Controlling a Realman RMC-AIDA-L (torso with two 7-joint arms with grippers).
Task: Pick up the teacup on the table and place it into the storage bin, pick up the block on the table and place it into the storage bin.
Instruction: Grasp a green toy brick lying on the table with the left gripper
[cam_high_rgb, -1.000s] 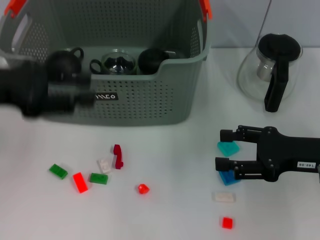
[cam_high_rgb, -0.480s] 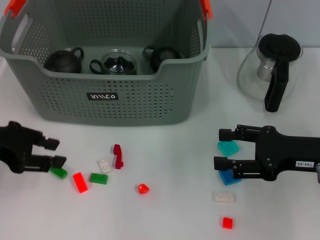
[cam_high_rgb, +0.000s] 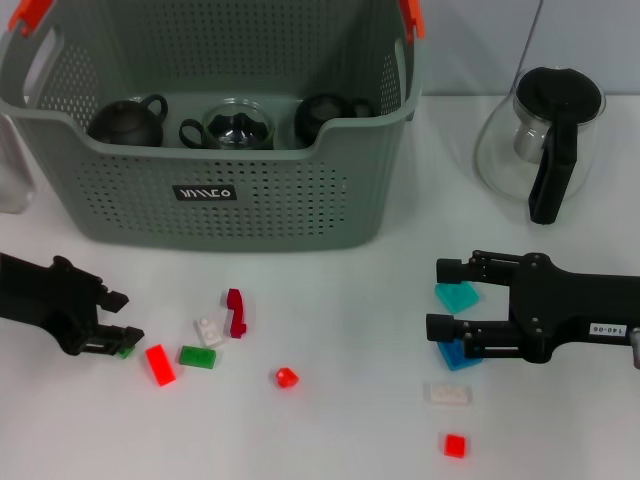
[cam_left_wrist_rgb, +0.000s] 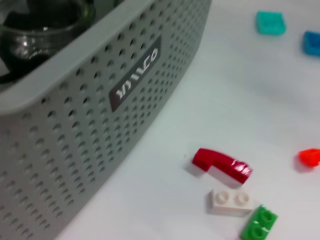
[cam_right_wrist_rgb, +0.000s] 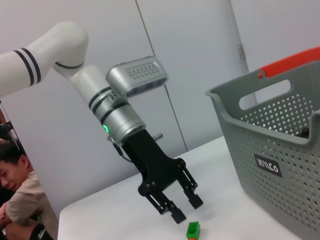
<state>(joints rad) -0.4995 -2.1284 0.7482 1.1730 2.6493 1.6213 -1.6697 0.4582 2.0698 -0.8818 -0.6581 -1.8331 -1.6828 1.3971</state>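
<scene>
So the left tool (cam_high_rgb: 118, 320) is down low over the white table (cam_high_rgb: 340, 300), fingers spread apart with nothing between them, right at a small green block (cam_high_rgb: 124, 350) whose edge peeks out just under the fingertips. From the right wrist view you can see that same tool (cam_right_wrist_rgb: 183, 208) hanging just above the green block (cam_right_wrist_rgb: 193, 229), not touching it as far as I can tell. Next to it sit a red block (cam_high_rgb: 159, 364), another green block (cam_high_rgb: 197, 356), a white block (cam_high_rgb: 208, 330) and a dark red curved piece (cam_high_rgb: 235, 313). The grey storage bin (cam_high_rgb: 250, 210) is behind them, with dark teacups (cam_high_rgb: 128, 121) and a glass one already inside. The right tool (cam_high_rgb: 440, 298) sits off to the right, also released, open high above a teal block (cam_high_rgb: 455, 295) and a blue block (cam_high_rgb: 456, 356) without gripping either.
</scene>
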